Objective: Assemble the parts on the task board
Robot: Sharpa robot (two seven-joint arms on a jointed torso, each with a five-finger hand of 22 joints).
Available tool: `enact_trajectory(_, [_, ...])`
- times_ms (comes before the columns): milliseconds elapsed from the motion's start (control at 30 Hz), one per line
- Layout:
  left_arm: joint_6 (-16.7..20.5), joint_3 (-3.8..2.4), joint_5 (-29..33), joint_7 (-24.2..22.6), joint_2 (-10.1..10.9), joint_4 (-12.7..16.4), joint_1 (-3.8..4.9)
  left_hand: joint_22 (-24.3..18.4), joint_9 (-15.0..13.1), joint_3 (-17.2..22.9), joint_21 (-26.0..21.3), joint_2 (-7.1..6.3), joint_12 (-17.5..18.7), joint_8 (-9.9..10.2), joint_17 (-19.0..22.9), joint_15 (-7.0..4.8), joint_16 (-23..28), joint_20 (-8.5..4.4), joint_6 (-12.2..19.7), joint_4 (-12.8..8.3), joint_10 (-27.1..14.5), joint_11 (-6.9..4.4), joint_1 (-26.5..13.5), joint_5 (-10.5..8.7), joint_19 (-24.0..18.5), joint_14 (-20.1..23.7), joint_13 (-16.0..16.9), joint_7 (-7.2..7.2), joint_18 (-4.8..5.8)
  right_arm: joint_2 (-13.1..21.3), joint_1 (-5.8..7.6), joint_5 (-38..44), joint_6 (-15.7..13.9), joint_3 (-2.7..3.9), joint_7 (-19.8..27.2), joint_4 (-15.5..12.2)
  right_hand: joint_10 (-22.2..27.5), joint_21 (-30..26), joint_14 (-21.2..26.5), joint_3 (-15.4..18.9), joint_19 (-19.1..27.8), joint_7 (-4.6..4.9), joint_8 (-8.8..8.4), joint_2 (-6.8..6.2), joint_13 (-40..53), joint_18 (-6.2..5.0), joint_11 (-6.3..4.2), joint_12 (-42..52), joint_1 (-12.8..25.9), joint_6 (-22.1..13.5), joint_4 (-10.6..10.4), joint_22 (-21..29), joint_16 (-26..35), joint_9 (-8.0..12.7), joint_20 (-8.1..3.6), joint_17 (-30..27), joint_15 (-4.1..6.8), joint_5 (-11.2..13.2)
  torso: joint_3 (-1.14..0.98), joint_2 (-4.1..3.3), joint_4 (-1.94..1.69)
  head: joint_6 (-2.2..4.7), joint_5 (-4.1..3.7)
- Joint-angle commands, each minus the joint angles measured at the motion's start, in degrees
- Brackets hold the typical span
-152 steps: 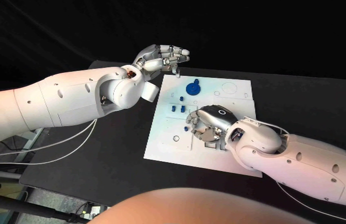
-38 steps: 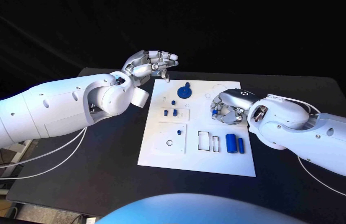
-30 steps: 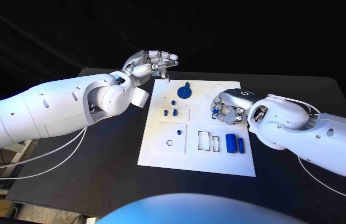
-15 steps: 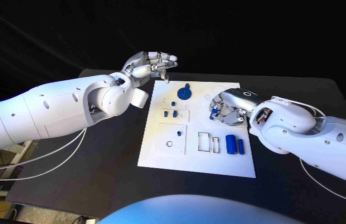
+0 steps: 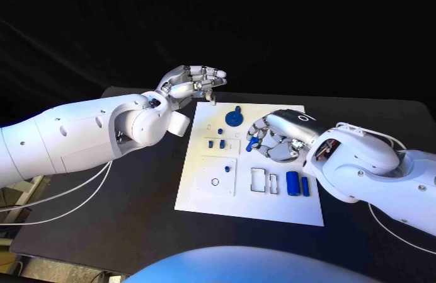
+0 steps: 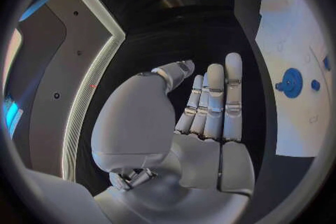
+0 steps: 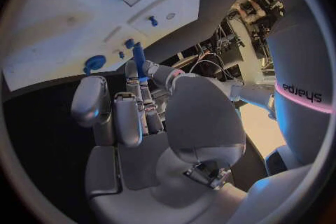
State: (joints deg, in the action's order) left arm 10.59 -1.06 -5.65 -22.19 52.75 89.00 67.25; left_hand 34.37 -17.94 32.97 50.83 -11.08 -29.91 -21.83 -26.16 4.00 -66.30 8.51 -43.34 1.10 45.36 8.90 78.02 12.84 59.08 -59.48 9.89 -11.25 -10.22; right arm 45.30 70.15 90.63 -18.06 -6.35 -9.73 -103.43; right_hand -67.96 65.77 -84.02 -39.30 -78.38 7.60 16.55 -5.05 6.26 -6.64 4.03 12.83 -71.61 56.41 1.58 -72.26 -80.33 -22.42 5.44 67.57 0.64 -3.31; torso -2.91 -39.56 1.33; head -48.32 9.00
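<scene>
Board (image 5: 205,195) of white plate lies in the middle of the black table (image 5: 109,220); on its near right part two blue cylinders (image 5: 292,183) lie side by side, beside two empty rectangular slots. Further in, the right hand (image 5: 273,138) hovers over the board and pinches one slim blue peg (image 5: 252,144) between its fingertips, and to its left two small blue pegs (image 5: 216,144) stand in a plate. Farthest, one round blue gear (image 5: 234,117) sits on the board, and the left hand (image 5: 193,81) hangs above the far left corner, holding nothing, fingers loosely apart.
</scene>
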Motion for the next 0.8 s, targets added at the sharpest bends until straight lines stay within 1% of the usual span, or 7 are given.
enact_trajectory(33, [-1.00, -0.02, -0.04, -0.40, -0.30, -0.04, 0.03, 0.02, -0.08, 0.01, -0.03, 0.47, -0.30, -0.32, 0.08, 0.02, -0.32, 0.33, 0.38, -0.20, -0.38, 0.16, 0.27, 0.24, 0.04, 0.23, 0.06, -1.73, -0.43, -1.80, -0.62, -0.61, -1.44, -0.14, 1.73, -0.68, 0.53, -0.01, -1.79, -0.14, 0.17, 0.20, 2.60, 0.15, 0.06, 1.11, -0.08, -0.24, -0.40, -0.15, 0.27, 0.07, -0.27, -2.89, -0.21, -0.01, -0.04, -0.33, 0.05, -0.01, 0.00, -0.01, 0.36])
enact_trajectory(200, [-1.07, -0.02, -0.04, -0.43, -0.64, -0.19, 0.03, 0.02, -0.08, 0.01, -0.03, 0.47, -0.30, -0.32, 0.08, 0.02, -0.32, 0.33, 0.38, -0.20, -0.38, 0.16, 0.27, 0.24, 0.04, 0.23, 0.06, -1.73, -0.43, -4.90, -2.03, -0.39, -1.38, -0.46, 2.40, -0.02, 0.56, -0.11, -1.79, -0.21, 0.22, 0.24, 2.62, 0.17, 0.06, 1.09, -0.05, -0.28, -0.42, -0.22, 0.34, 0.13, -0.28, -2.93, -0.19, 0.01, -0.06, -0.42, 0.08, -0.04, -0.14, -0.12, 0.66])
enact_trajectory(300, [-1.12, -0.02, -0.04, -0.47, -0.90, -0.34, 0.03, 0.02, -0.08, 0.01, -0.03, 0.47, -0.30, -0.32, 0.08, 0.02, -0.32, 0.33, 0.38, -0.20, -0.38, 0.16, 0.27, 0.24, 0.04, 0.23, 0.06, -1.73, -0.43, -6.77, -3.35, 0.13, -1.23, -0.76, 2.83, 1.17, 0.57, -0.19, -1.78, -0.25, 0.26, 0.26, 2.63, 0.19, 0.07, 1.07, -0.04, -0.29, -0.43, -0.26, 0.38, 0.18, -0.26, -2.95, -0.18, -0.06, -0.08, -0.47, 0.10, -0.07, -0.19, -0.34, 1.08])
enact_trajectory(367, [-1.12, -0.02, -0.04, -0.47, -1.02, -0.43, 0.03, 0.02, -0.08, 0.01, -0.03, 0.47, -0.30, -0.32, 0.08, 0.02, -0.32, 0.33, 0.38, -0.20, -0.38, 0.16, 0.27, 0.24, 0.04, 0.23, 0.06, -1.73, -0.43, -7.73, -4.21, 0.46, -1.15, -0.92, 3.07, 2.05, 0.57, -0.19, -1.78, -0.25, 0.26, 0.26, 2.63, 0.19, 0.07, 1.07, -0.04, -0.29, -0.43, -0.26, 0.38, 0.18, -0.26, -2.95, -0.18, -0.06, -0.08, -0.47, 0.09, -0.10, -0.19, -0.46, 1.35])
enact_trajectory(500, [-1.15, -0.02, -0.04, -0.48, -1.16, -0.49, 0.03, 0.05, -0.11, 0.09, 0.03, 0.51, -0.44, -0.42, 0.12, 0.04, -0.35, 0.33, 0.48, -0.26, -0.49, 0.18, 0.28, 0.24, 0.03, 0.26, 0.07, -1.76, -0.42, -9.18, -5.48, 0.95, -0.98, -1.18, 3.36, 3.59, 0.58, -0.26, -1.79, -0.28, 0.29, 0.28, 2.64, 0.20, 0.07, 1.06, -0.02, -0.30, -0.44, -0.30, 0.42, 0.22, -0.28, -2.97, -0.17, -0.01, -0.09, -0.53, 0.02, -0.11, 0.00, -0.74, 2.05])
enact_trajectory(567, [-1.16, -0.02, -0.04, -0.48, -1.20, -0.48, 0.04, 0.05, -0.11, 0.09, 0.03, 0.51, -0.44, -0.42, 0.12, 0.04, -0.35, 0.33, 0.48, -0.26, -0.49, 0.18, 0.28, 0.24, 0.03, 0.26, 0.07, -1.76, -0.42, -9.82, -6.07, 1.27, -0.78, -1.28, 3.44, 4.29, 0.58, -0.26, -1.79, -0.28, 0.29, 0.28, 2.64, 0.20, 0.07, 1.06, -0.02, -0.30, -0.44, -0.30, 0.42, 0.22, -0.28, -2.97, -0.17, -0.01, -0.09, -0.53, 0.00, -0.11, 0.01, -0.88, 2.20])
enact_trajectory(800, [-1.18, -0.02, -0.04, -0.47, -1.25, -0.49, 0.04, 0.05, -0.11, 0.09, 0.03, 0.51, -0.44, -0.42, 0.12, 0.04, -0.35, 0.33, 0.48, -0.26, -0.49, 0.18, 0.28, 0.24, 0.03, 0.26, 0.07, -1.76, -0.42, -11.23, -7.14, 2.09, 0.05, -1.51, 3.33, 6.00, 0.60, -0.34, -1.78, -0.32, 0.33, 0.31, 2.65, 0.21, 0.08, 1.04, 0.00, -0.32, -0.45, -0.34, 0.48, 0.26, -0.28, -3.00, -0.16, -0.02, -0.10, -0.58, -0.02, -0.11, -0.12, -1.34, 2.44])
